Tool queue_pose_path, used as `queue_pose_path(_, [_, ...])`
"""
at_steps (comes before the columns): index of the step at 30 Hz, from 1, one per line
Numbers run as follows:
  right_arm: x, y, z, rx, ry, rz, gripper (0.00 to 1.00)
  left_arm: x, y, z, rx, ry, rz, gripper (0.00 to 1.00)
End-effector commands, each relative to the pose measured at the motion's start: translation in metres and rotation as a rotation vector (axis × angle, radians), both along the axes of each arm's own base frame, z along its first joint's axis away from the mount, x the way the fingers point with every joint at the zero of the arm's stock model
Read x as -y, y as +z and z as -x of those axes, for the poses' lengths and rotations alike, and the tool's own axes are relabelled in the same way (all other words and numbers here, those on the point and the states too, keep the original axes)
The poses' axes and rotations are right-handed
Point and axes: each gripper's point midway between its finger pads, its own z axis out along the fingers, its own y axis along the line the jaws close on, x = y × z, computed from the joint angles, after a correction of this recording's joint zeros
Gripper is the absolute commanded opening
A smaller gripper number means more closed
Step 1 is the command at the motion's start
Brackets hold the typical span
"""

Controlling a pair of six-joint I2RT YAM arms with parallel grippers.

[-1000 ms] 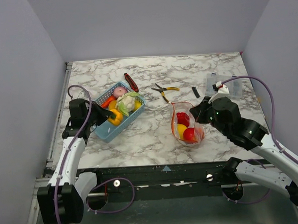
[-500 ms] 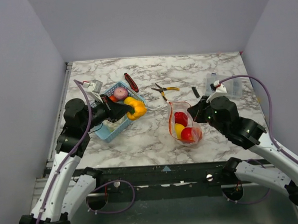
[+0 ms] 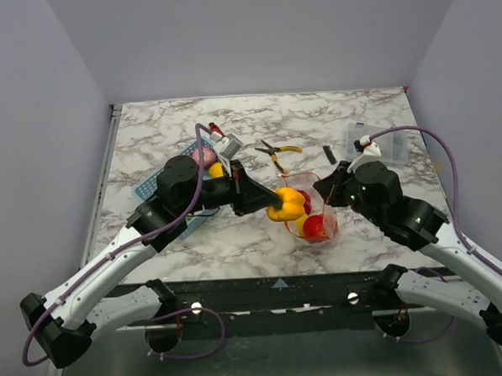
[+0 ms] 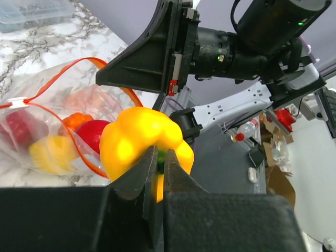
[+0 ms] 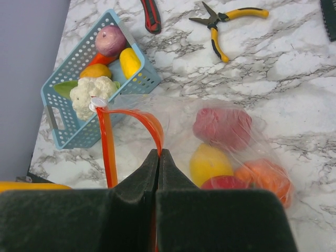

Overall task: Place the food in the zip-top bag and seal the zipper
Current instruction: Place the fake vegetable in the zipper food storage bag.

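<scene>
My left gripper (image 4: 159, 157) is shut on the green stem of a yellow toy pepper (image 3: 285, 205), which hangs at the open mouth of the zip-top bag (image 3: 318, 222). The bag's far wall shows just behind the pepper (image 4: 142, 139) in the left wrist view. My right gripper (image 5: 159, 155) is shut on the bag's rim, pinching the orange-red zipper (image 5: 107, 147) and holding the mouth up. Inside the bag (image 5: 247, 131) lie red, yellow and orange food pieces. More food stays in the blue basket (image 5: 58, 105): a cauliflower (image 5: 92, 92), a purple-pink onion (image 5: 110, 39) and yellow and orange pieces.
Yellow-handled pliers (image 3: 276, 151) and a red-handled knife (image 3: 217, 131) lie behind the bag and basket. A small black item (image 3: 328, 154) and a rigid clear compartment box (image 3: 375, 139) sit at the back right. My left arm crosses over the basket.
My left gripper lifted the yellow pepper out of the basket and carried it right to the bag's mouth. The right gripper kept its hold on the bag's rim.
</scene>
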Motion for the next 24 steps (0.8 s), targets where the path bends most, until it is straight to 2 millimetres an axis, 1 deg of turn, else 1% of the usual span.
queue_pose_path(1, [-0.007, 0.021, 0.002, 0.033, 0.021, -0.078, 0.0, 0.021, 0.01, -0.014, 0.052, 0.046, -0.02, 0.0])
queue_pose_path(4, [-0.007, 0.023, 0.003, 0.035, 0.021, -0.083, 0.0, 0.033, 0.002, -0.022, 0.034, 0.067, -0.067, 0.0])
queue_pose_path(7, [-0.007, 0.023, 0.003, 0.032, 0.02, -0.084, 0.0, 0.046, -0.001, -0.024, 0.027, 0.047, -0.078, 0.0])
queue_pose_path(9, [-0.007, 0.022, 0.004, 0.029, 0.022, -0.089, 0.0, 0.051, -0.004, -0.028, 0.024, 0.058, -0.09, 0.0])
queue_pose_path(11, [-0.008, 0.023, 0.004, 0.029, 0.025, -0.095, 0.0, 0.054, -0.011, -0.037, 0.01, 0.088, -0.121, 0.0])
queue_pose_path(15, [-0.009, 0.025, 0.005, 0.029, 0.03, -0.104, 0.0, 0.054, -0.032, -0.056, -0.031, 0.169, -0.228, 0.0])
queue_pose_path(18, [-0.01, 0.024, 0.004, 0.028, 0.032, -0.104, 0.0, 0.058, -0.044, -0.06, -0.067, 0.179, -0.264, 0.0])
queue_pose_path(19, [-0.01, 0.024, 0.004, 0.029, 0.031, -0.102, 0.0, 0.062, -0.046, -0.059, -0.076, 0.164, -0.266, 0.04])
queue_pose_path(20, [-0.01, 0.024, 0.004, 0.03, 0.03, -0.101, 0.0, 0.065, -0.047, -0.059, -0.087, 0.153, -0.264, 0.11])
queue_pose_path(21, [-0.011, 0.024, 0.003, 0.029, 0.031, -0.098, 0.0, 0.068, -0.049, -0.058, -0.099, 0.139, -0.261, 0.21])
queue_pose_path(23, [-0.011, 0.023, 0.002, 0.027, 0.029, -0.093, 0.0, 0.073, -0.049, -0.055, -0.11, 0.113, -0.26, 0.34])
queue_pose_path(24, [-0.011, 0.023, 0.002, 0.026, 0.03, -0.093, 0.0, 0.073, -0.049, -0.056, -0.111, 0.112, -0.262, 0.39])
